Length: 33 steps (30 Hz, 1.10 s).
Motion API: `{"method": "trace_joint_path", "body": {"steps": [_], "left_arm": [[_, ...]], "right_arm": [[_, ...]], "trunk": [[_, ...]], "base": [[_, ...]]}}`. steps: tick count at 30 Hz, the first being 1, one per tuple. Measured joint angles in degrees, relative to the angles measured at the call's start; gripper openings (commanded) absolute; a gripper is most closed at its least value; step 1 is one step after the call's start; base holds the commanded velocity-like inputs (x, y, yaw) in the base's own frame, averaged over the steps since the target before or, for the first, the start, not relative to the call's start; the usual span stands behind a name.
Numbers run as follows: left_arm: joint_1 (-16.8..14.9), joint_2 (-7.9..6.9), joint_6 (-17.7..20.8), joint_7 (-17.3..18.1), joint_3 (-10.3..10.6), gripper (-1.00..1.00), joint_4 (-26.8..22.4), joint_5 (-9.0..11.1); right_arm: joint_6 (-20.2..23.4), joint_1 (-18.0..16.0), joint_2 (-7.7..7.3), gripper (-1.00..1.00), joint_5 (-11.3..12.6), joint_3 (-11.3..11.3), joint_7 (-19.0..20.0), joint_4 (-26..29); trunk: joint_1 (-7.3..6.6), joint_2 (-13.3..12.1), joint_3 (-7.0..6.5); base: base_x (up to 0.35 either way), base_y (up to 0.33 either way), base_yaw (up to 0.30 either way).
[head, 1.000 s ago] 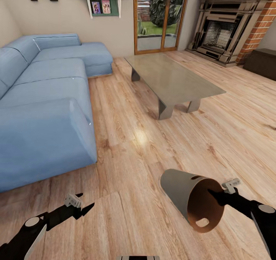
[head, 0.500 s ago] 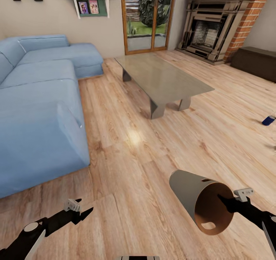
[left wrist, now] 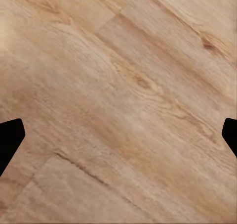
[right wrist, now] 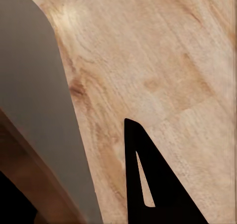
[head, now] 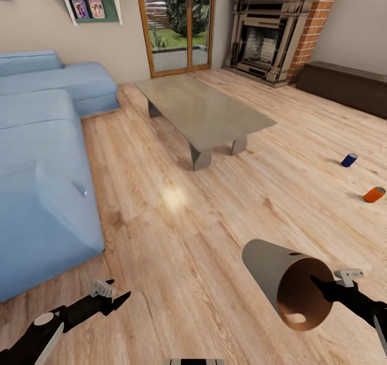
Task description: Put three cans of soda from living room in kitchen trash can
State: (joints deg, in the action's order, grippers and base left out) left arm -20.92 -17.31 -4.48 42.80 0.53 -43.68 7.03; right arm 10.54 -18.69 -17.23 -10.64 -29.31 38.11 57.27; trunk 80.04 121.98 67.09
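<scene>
Evidently the right gripper (head: pixel 322 285) clamps the trash can (head: pixel 279 279) by its rim, lower right, mouth tipped sideways for carrying toward the blue can (head: pixel 349 160) and orange can (head: pixel 374 194) at right; the left gripper (head: pixel 119 296) hangs open, empty.

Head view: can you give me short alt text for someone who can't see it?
The right claw holds a tilted grey bin by its rim above a wooden floor; a blue can and an orange can lie ahead to the right.

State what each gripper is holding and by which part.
The right gripper holds the trash can by its wide rim, the bin lying sideways above the floor. The left gripper is open and holds nothing.
</scene>
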Motion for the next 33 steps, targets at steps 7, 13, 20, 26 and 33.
{"method": "trace_joint_path", "body": {"steps": [7, 13, 20, 26, 33], "left_arm": [[0.00, 0.00, -0.01, 0.00, 0.08, 1.00, 0.00, -0.15], [0.00, 0.00, -0.02, 0.00, 0.18, 1.00, 0.00, -0.49], [0.00, 0.00, -0.99, 0.00, 0.19, 1.00, 0.00, -0.53], [0.00, 0.00, -1.13, 0.00, 0.18, 1.00, 0.00, -0.53], [0.00, 0.00, -1.14, 0.00, 0.23, 1.00, 0.07, -0.53]], "right_arm": [[-0.01, 0.00, 0.09, -1.00, 0.01, -0.05, 0.01, -0.08], [-0.01, 0.00, 0.09, -1.00, 0.01, -0.05, 0.01, -0.10], [-3.95, -0.02, 0.08, -1.00, 0.37, -0.98, 0.46, -1.26], [-6.41, 0.01, 0.05, -1.00, 1.53, -2.64, 0.85, -3.13], [-6.22, 0.00, 0.83, -1.00, 1.70, -2.43, 0.91, -3.25]], "trunk": [[0.00, 0.00, 0.27], [0.00, 0.00, 0.51], [0.00, 0.00, 0.71], [0.00, 0.00, 0.73], [0.00, 0.00, 0.70]], "base": [[0.086, -0.063, -0.231], [0.004, -0.269, -0.230], [0.000, -0.288, -0.141], [0.000, -0.290, -0.009], [0.048, -0.290, -0.046]]}}
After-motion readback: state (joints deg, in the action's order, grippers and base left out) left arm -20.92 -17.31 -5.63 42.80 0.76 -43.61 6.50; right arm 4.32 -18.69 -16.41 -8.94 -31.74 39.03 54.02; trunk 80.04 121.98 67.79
